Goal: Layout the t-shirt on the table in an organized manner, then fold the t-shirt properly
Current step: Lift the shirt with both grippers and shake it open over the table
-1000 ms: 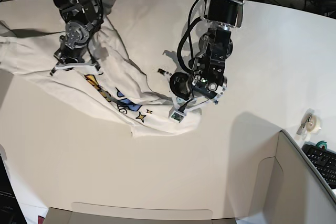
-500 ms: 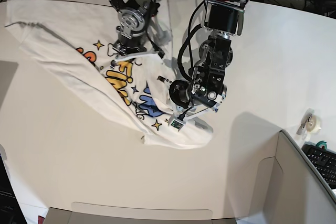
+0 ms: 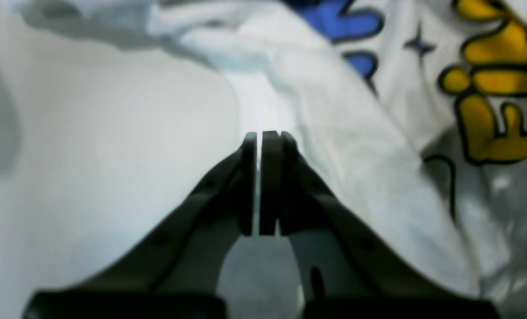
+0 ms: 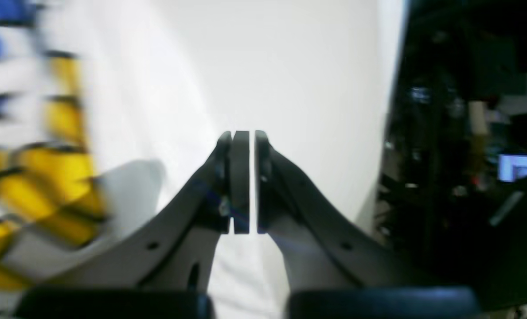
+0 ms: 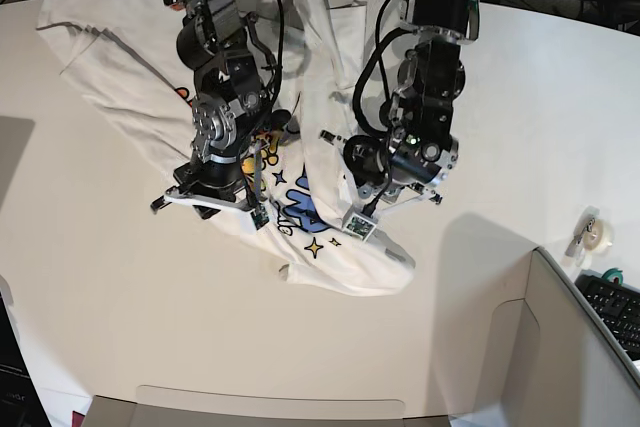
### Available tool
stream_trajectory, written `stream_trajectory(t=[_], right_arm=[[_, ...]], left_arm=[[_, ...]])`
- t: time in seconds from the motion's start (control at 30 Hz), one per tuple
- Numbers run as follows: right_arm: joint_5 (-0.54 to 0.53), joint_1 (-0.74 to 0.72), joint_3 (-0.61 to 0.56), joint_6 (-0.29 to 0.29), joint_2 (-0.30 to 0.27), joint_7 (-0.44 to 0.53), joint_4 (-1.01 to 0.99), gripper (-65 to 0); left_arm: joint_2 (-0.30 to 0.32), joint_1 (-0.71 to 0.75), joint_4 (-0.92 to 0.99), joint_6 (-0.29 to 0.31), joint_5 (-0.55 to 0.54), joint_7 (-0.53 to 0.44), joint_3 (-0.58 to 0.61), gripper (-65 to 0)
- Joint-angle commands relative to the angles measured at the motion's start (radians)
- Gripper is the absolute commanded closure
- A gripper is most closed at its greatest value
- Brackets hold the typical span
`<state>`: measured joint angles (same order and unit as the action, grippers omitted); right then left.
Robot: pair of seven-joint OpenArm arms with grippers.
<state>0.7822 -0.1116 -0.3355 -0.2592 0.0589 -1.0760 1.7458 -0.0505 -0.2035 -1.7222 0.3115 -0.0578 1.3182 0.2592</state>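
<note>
- Since the earlier frames, the t-shirt (image 5: 320, 127) has been opened out; where it lay bunched a second ago, it is now spread in a diagonal band from the far-left corner down to a rumpled end near the centre.
- The right arm, seen a second ago at the far-left edge of the shirt, has been brought in over the printed front, and more of the yellow and blue lettering has been uncovered.
- The left arm has been shifted only slightly; it was above the shirt's near end before and is still found there.
- The right gripper (image 5: 205, 202) is angled downward over the shirt's near-left edge, its wrist turned toward the camera side of the bench.
- The left gripper (image 5: 385, 209) is hung almost vertically from the far edge, tipped over the shirt's lower right fold.
- In the left wrist view, the left arm's jaws are pressed together, with only a sliver of light between them; white fabric lies directly under and beyond the tips, but whether cloth is pinched cannot be told.
- In the right wrist view, which is blurred, the right arm's jaws are likewise drawn together, with white cloth beneath them and yellow lettering to their left; no cloth is seen clamped between them.
</note>
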Motion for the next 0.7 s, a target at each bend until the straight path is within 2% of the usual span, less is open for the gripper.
stream_trajectory(t=[0.0,0.17,0.37,0.57,0.67], right_arm=[[-0.004,-0.043,-0.009,0.001,0.003,0.016,-0.016,-2.1],[-0.004,-0.156,-0.010,-0.005,0.003,0.033,-0.152,-2.1],[-0.004,-0.273,-0.010,-0.005,0.017,0.173,-0.333,-2.1],[-0.004,-0.323,-0.010,-0.005,0.080,0.333,-0.534,-2.0],[-0.002,-0.340,-0.010,-0.005,0.092,0.385,-0.619,-2.0]], left_arm=[[-0.005,0.008,-0.065,-0.004,-0.003,0.005,-0.001,-1.4],[-0.051,0.111,-0.198,-0.004,-0.063,0.078,0.005,-1.4],[-0.098,0.226,-0.210,-0.004,-0.187,0.078,0.007,-1.4],[-0.107,0.318,-0.210,-0.004,-0.199,0.078,0.010,-1.3],[-0.107,0.345,-0.210,-0.004,-0.199,0.076,0.012,-1.3]])
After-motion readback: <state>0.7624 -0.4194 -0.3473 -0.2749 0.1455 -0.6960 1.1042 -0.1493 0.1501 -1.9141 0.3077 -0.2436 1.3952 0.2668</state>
